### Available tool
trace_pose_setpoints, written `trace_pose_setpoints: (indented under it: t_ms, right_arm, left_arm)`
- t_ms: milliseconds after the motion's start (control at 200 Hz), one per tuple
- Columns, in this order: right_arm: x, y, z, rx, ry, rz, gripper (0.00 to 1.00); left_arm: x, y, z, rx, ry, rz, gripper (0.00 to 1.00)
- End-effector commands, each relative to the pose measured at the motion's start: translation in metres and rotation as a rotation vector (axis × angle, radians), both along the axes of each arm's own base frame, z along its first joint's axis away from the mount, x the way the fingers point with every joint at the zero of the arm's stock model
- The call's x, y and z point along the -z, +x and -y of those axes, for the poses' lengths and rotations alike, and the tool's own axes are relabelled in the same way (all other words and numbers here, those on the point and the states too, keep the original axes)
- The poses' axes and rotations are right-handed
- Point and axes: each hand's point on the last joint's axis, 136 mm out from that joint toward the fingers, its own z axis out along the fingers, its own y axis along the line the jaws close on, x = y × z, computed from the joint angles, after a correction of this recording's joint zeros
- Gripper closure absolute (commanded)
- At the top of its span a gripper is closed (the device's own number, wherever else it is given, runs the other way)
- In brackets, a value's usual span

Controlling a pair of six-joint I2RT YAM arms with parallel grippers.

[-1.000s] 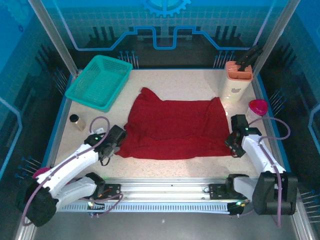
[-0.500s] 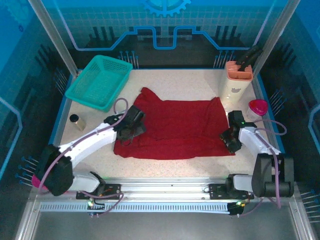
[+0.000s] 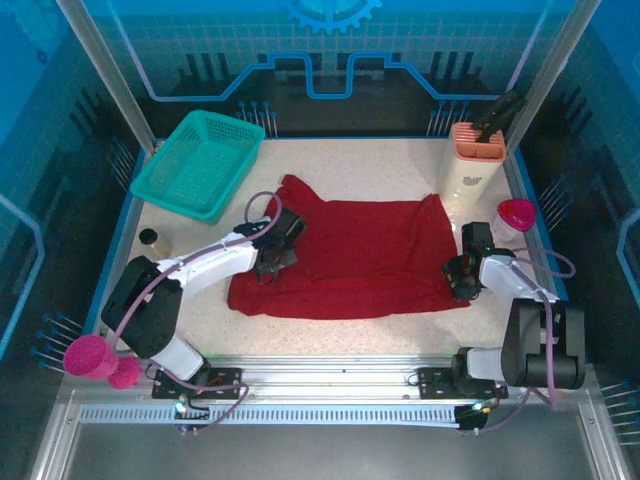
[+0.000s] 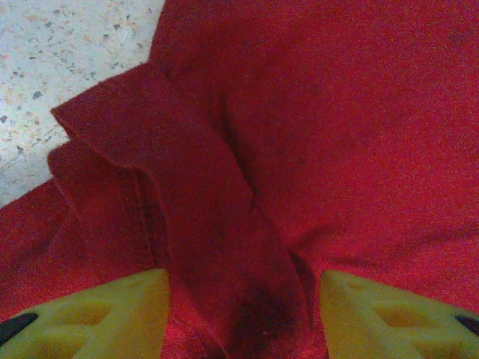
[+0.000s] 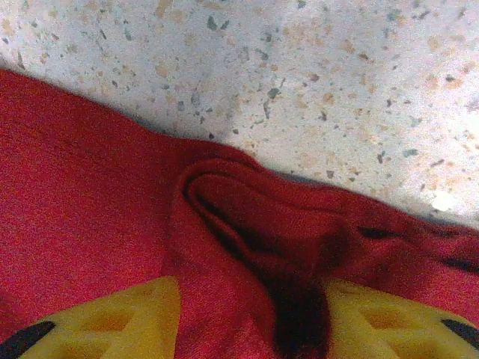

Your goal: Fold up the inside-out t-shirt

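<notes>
**A:** From above, where's the shirt (image 3: 350, 255)?

**B:** Spread mid-table (image 3: 360, 165), red, near the basket (image 3: 197, 163). The left claw (image 3: 270, 262) sits on its left edge and the right claw (image 3: 460, 278) on its right edge. The jaws are too small to read there.

**A:** The wrist views settle that. The left claw's yellow fingers (image 4: 97, 314) pinch a raised ridge of cloth. The right claw's fingers (image 5: 112, 318) pinch a fold at the shirt's edge, with bare table just beyond.

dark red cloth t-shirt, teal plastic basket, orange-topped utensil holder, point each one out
dark red cloth t-shirt (image 3: 360, 250), top external view, middle of its flat body
teal plastic basket (image 3: 172, 204), top external view, near rim
orange-topped utensil holder (image 3: 476, 143), top external view, orange upper part
</notes>
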Motion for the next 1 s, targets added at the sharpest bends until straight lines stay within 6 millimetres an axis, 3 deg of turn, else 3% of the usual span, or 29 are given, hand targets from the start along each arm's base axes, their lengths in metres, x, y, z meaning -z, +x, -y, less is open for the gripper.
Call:
trace_pose_setpoints:
  t_ms: [0,115,265,335,375,575,731,806,886,991]
  right_arm:
    - [-0.004,-0.005,0.005,0.043,-0.004,-0.010,0.48]
    - [-0.005,-0.001,0.009,0.026,-0.021,-0.013,0.61]
    - [-0.014,0.009,0.015,0.024,-0.039,0.014,0.70]
    - [-0.019,0.015,0.017,0.022,-0.045,0.029,0.85]
    - [-0.021,0.017,0.018,0.027,-0.044,0.032,0.88]
    - [-0.022,0.030,0.014,0.032,-0.008,0.046,0.89]
    - [-0.019,0.055,0.016,0.008,0.000,0.060,0.93]
    - [-0.016,0.057,0.021,0.006,0.028,0.026,0.93]
    - [-0.013,0.058,0.028,0.009,0.023,0.019,0.89]
    - [-0.018,0.069,0.031,-0.024,0.021,0.071,0.74]
  left_arm:
    - [-0.005,0.010,-0.010,-0.023,0.044,0.024,0.44]
    - [0.001,0.012,-0.016,-0.041,0.038,0.015,0.45]
    - [0.000,0.012,-0.023,-0.056,0.061,0.022,0.47]
    - [0.002,0.012,-0.025,-0.066,0.062,0.025,0.49]
    - [0.002,0.011,-0.026,-0.068,0.061,0.022,0.49]
    - [0.002,0.016,-0.024,-0.061,0.032,0.037,0.50]
    - [-0.011,0.027,-0.025,-0.044,0.027,0.060,0.49]
    - [-0.019,0.031,-0.024,-0.026,0.019,0.075,0.49]
    - [-0.030,0.035,-0.020,0.029,0.021,0.075,0.48]
    - [-0.045,0.036,-0.022,0.083,0.066,0.060,0.45]
